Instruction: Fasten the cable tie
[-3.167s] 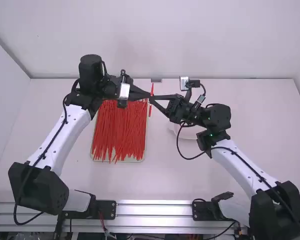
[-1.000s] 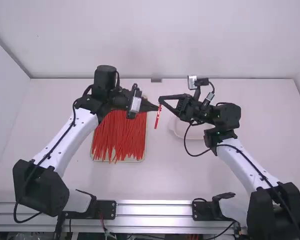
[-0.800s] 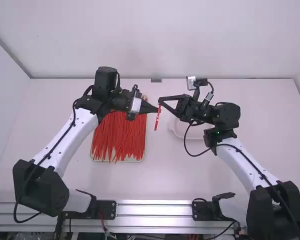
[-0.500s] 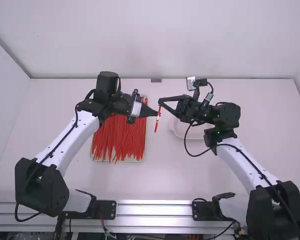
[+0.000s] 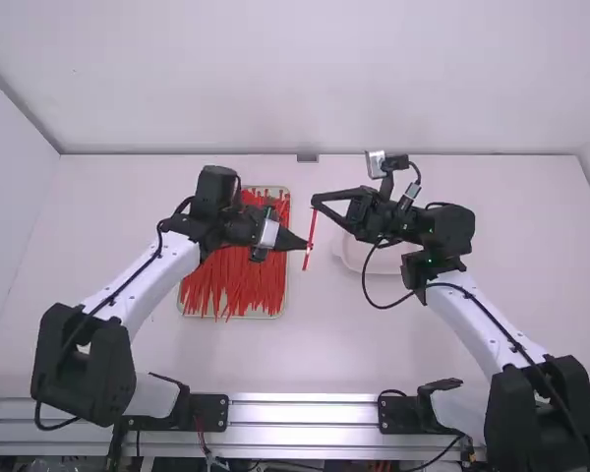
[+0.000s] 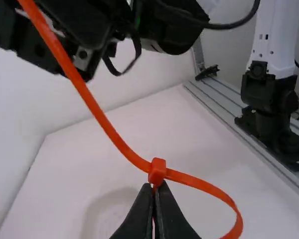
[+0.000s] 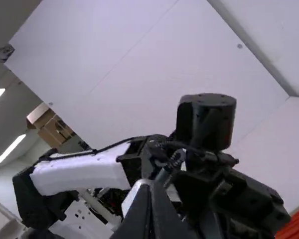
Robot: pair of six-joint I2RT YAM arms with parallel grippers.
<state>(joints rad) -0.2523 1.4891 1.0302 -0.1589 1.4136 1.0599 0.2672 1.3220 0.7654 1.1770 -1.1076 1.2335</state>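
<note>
Left wrist view: the left gripper (image 6: 153, 189) pinches the red tie (image 6: 157, 171) at its head; the right gripper (image 5: 316, 203) clamps its tail, fingers together.

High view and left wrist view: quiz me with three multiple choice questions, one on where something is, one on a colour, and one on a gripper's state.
1. Where does the pile of spare ties lie?
A) on the tray, partly under the left arm
B) in a bowl
C) at the table's far right corner

2. What colour is the cable tie held up off the table?
A) black
B) white
C) red

3. How is the left gripper?
A) wide open
B) shut on the cable tie at its head
C) shut on the tray's rim

Answers:
1 A: the high view shows the pile spread on the tray, with the left arm over its far end.
2 C: the strap and head are red in the left wrist view.
3 B: the left wrist view shows its fingers closed just under the tie's square head.
</note>
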